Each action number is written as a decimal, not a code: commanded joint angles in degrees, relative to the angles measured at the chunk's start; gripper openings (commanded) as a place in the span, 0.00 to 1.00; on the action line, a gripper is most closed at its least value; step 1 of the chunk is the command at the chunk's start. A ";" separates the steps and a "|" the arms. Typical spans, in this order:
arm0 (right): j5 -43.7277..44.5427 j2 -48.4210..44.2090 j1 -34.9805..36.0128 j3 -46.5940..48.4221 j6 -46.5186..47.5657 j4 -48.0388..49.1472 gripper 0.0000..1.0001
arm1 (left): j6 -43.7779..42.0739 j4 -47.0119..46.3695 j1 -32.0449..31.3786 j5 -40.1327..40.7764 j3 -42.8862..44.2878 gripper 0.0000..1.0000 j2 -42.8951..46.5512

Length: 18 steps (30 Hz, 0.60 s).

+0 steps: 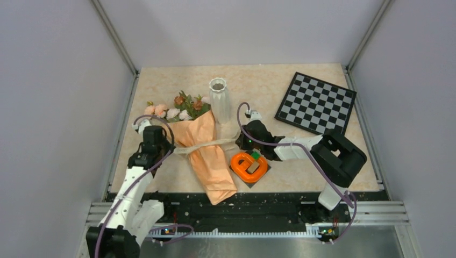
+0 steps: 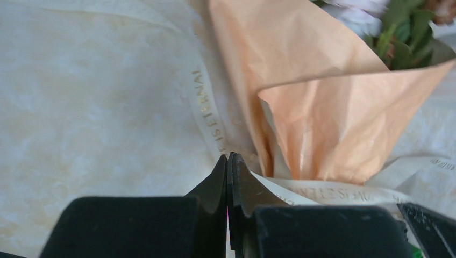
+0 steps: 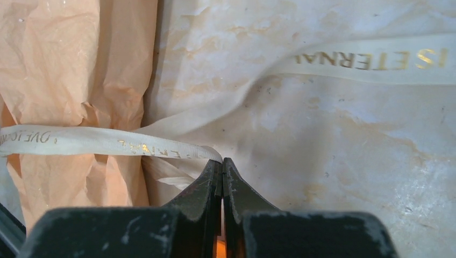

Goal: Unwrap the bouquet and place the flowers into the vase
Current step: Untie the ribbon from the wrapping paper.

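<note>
Jaws of the left gripper (image 2: 228,157) and right gripper (image 3: 222,161) each pinch the cream ribbon (image 1: 207,144) stretched across the bouquet (image 1: 209,161).

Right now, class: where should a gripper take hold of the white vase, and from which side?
Probably its ribbed mid-body, from the right: the vase stands upright and narrow, with the flowers crowding its left and nothing close on its right.
</note>
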<state>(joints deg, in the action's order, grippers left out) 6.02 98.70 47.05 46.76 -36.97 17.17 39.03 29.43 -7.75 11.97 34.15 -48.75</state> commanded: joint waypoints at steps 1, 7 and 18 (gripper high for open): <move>2.48 -3.24 -0.69 -1.88 -1.67 0.11 0.00 | 4.97 -2.29 8.19 -6.41 -5.92 0.00 3.31; 7.22 -6.32 -0.73 -4.34 -0.52 -0.83 0.01 | 8.35 -2.04 14.01 -7.24 -11.19 0.00 9.42; -8.00 -11.69 0.27 -2.01 21.16 0.21 0.52 | 8.87 -2.05 16.38 -7.92 -13.02 0.00 10.83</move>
<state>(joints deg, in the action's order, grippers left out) 8.27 89.45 46.72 41.91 -28.10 15.40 47.75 28.75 8.12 5.17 21.12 -37.41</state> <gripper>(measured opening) 0.475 0.009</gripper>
